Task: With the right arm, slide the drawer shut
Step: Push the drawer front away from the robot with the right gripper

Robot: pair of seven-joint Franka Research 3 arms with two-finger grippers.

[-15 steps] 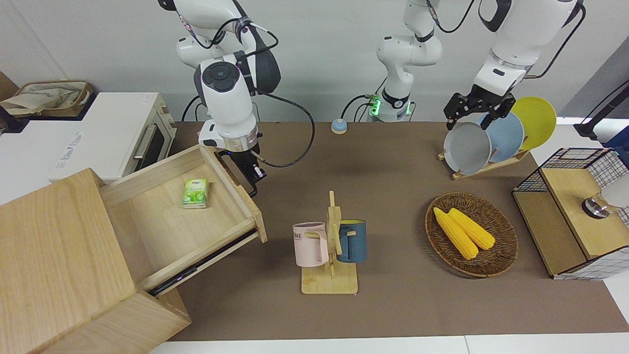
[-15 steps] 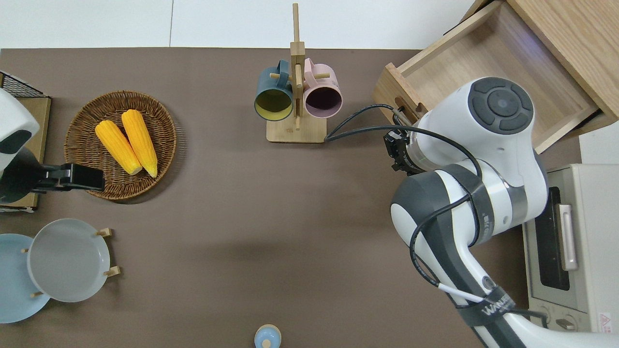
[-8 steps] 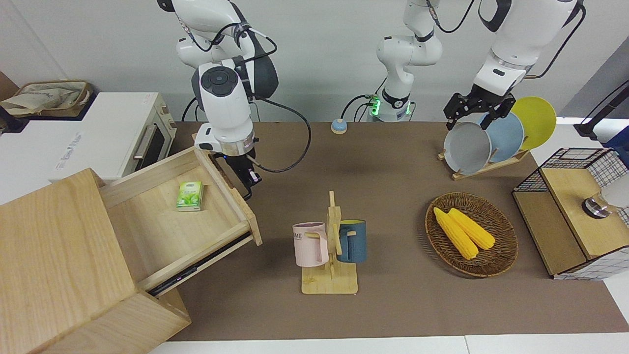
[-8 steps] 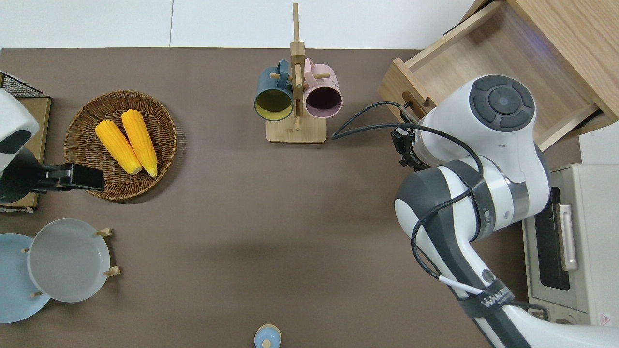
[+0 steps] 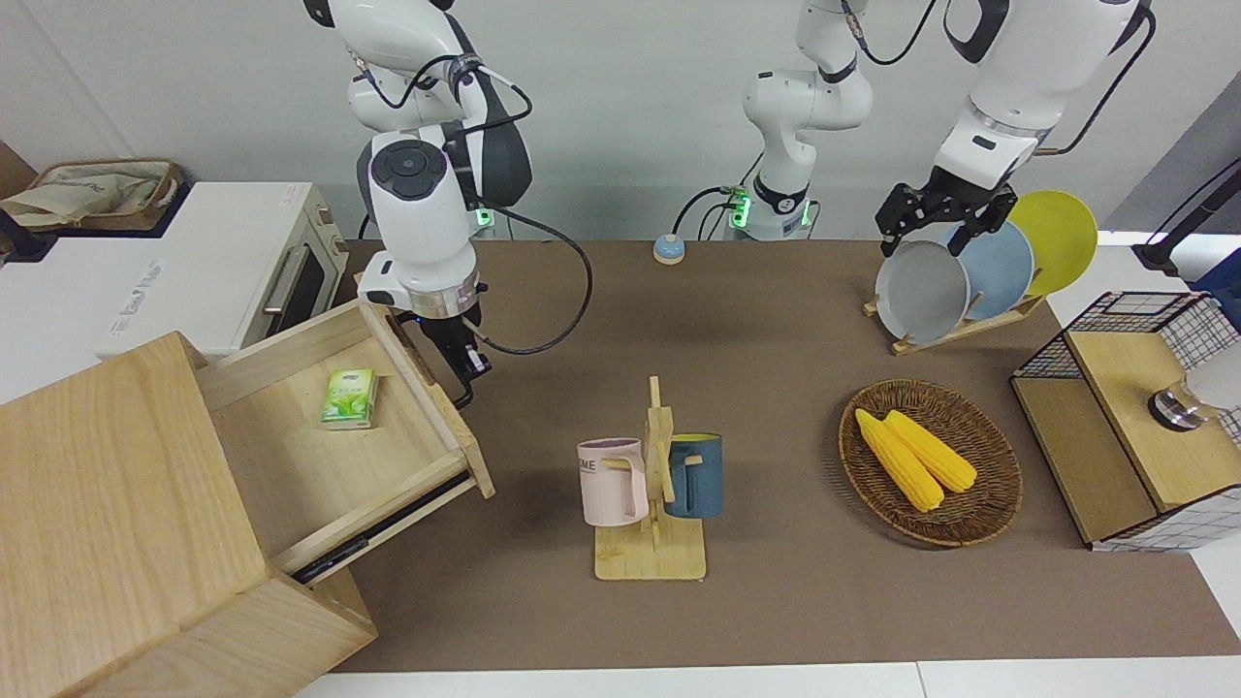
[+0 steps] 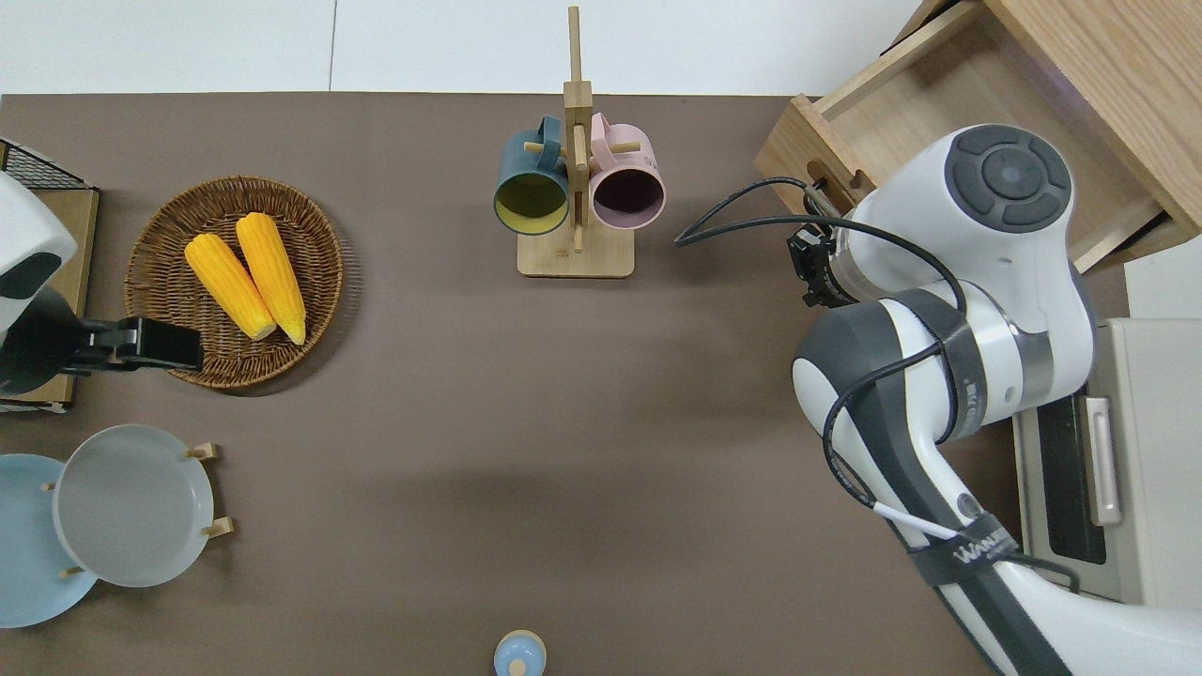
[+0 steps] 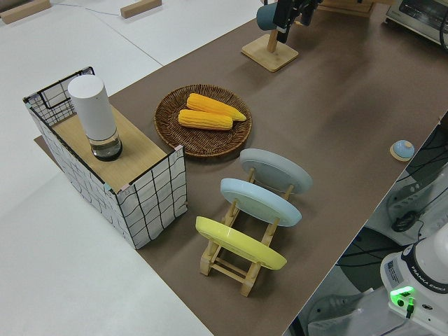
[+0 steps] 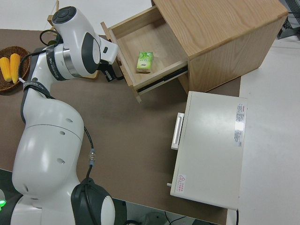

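Drawer [image 5: 330,446] is pushed further into cabinet [image 5: 116,523] than a second ago, still roughly half out; right pincer [image 5: 463,373] is pressed at its front, finger state cannot be told; left arm is parked.

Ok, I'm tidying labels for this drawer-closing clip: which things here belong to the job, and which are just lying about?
In the job:
- drawer, part open
- right gripper at the drawer's front

Lying about:
- green packet in the drawer
- mug stand
- corn basket
- plate rack
- toaster oven
- left gripper, parked

bare mat beside drawer [image 5: 291,427] front | mug rack [image 5: 652,485] near
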